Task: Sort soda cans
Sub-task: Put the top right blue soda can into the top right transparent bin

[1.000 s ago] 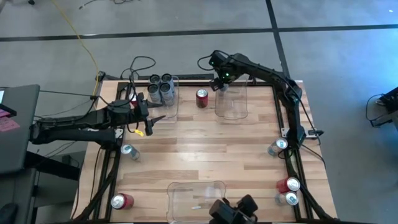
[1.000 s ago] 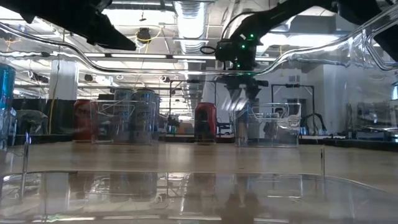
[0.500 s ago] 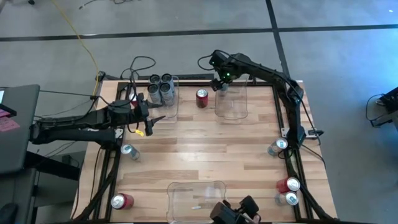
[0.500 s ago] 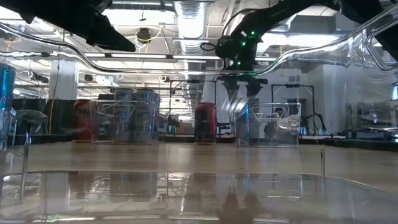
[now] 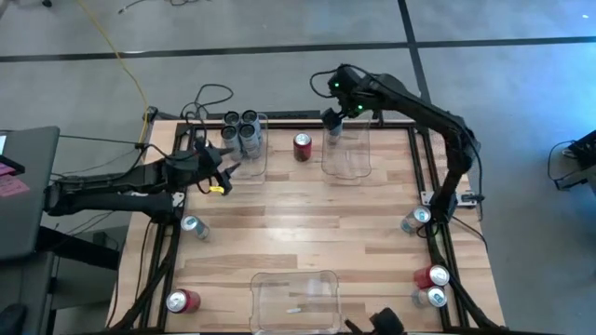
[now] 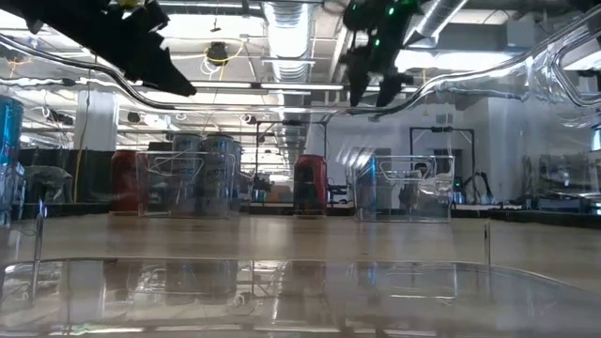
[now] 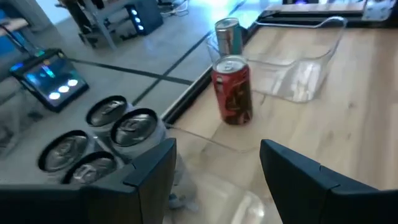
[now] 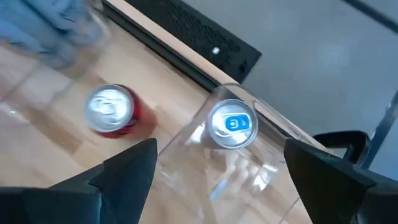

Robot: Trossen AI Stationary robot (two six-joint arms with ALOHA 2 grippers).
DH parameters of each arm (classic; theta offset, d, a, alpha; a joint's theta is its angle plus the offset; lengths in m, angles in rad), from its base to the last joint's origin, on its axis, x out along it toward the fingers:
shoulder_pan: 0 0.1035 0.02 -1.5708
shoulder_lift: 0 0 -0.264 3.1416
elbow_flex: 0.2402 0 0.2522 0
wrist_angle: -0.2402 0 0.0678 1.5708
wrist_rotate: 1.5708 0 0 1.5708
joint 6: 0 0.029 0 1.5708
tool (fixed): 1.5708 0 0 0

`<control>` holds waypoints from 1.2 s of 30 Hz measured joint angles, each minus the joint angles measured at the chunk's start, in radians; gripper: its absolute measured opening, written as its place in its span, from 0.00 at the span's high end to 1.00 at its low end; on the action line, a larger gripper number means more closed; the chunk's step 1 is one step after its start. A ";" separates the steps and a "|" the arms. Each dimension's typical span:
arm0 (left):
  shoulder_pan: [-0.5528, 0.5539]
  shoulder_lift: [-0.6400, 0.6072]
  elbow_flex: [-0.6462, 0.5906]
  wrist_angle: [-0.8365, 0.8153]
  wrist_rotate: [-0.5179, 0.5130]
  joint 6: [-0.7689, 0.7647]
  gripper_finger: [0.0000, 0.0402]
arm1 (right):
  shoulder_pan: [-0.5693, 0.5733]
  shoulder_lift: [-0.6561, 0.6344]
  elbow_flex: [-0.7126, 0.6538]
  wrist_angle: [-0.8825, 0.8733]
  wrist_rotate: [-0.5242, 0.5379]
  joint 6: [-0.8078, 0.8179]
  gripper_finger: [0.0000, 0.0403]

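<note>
Below the spread fingers of the right gripper (image 8: 214,171) a blue-topped can (image 8: 232,124) stands alone in the far bin (image 5: 346,149), apparently just dropped off. A red can (image 5: 303,146) beside that bin looks the nearest next pick. The left gripper (image 5: 222,169) hovers, fingers apart and empty, by the bin of grey cans (image 5: 240,130). Can labels are unreadable.

Wooden table (image 5: 298,233): three clear bins (image 5: 346,163), upright red can (image 5: 302,146), scattered cans (image 5: 193,225).
</note>
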 joint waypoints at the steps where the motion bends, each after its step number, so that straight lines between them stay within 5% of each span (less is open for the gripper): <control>1: 0.000 0.000 0.000 -0.001 0.011 -0.014 0.43 | 0.012 -0.012 0.000 0.000 0.011 0.001 0.09; 10: -0.007 0.000 0.000 -0.089 0.096 -0.163 0.43 | 0.153 -0.058 0.000 0.069 0.207 0.031 0.09; 24: -0.009 0.000 0.000 -0.127 0.098 -0.207 0.43 | 0.206 -0.058 0.000 -0.052 0.213 0.033 0.09; 36: -0.008 0.000 0.000 -0.066 0.066 -0.110 0.43 | 0.392 -0.120 0.000 -0.313 0.215 0.258 0.09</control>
